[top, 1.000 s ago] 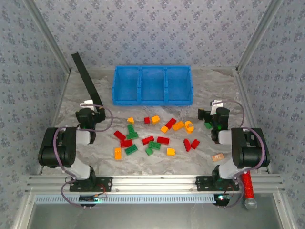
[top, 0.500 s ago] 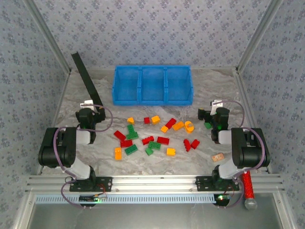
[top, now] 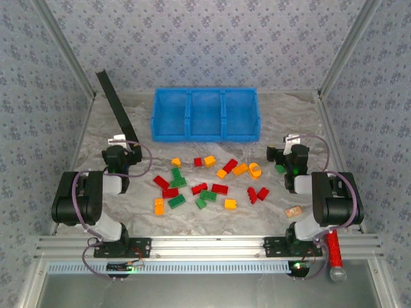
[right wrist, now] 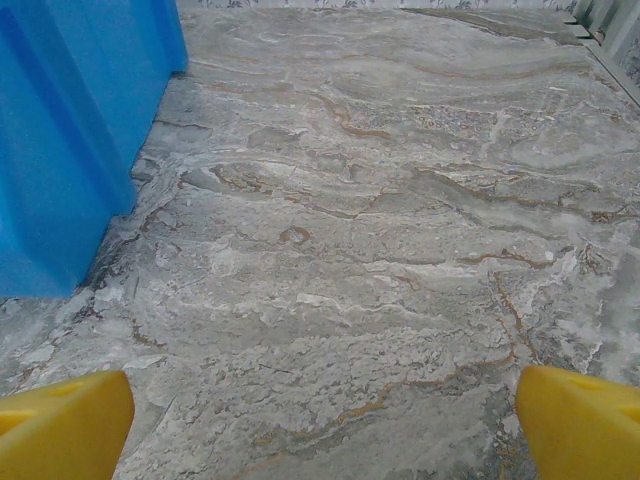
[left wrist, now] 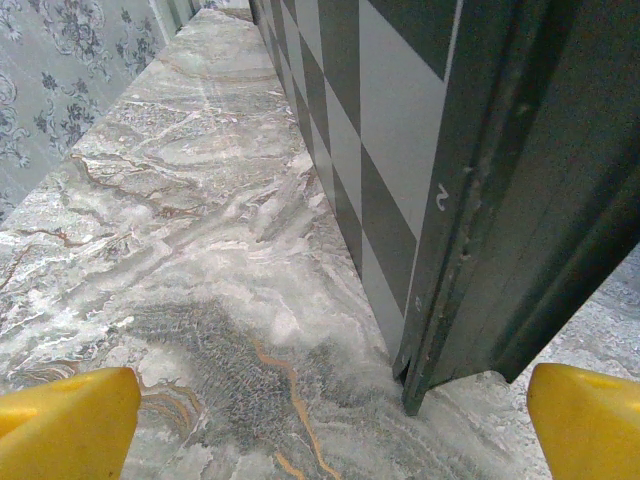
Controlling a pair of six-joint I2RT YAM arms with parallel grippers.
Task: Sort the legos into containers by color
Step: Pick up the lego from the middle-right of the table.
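Yellow-tipped left hand (left wrist: pixel 325 425) and right hand (right wrist: pixel 322 425) both gape wide, gripping nothing.

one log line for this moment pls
sorting: not started | left gripper: open, empty | right gripper: open, empty | legos: loose on table | bin: empty

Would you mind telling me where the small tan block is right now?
In the top view, the small tan block lies on the table at the right, beside the right arm, with two red legos up and to its left.

2 black arms (top: pixel 77 200), purple cables (top: pixel 149 160), yellow fingertips (left wrist: pixel 62 422).
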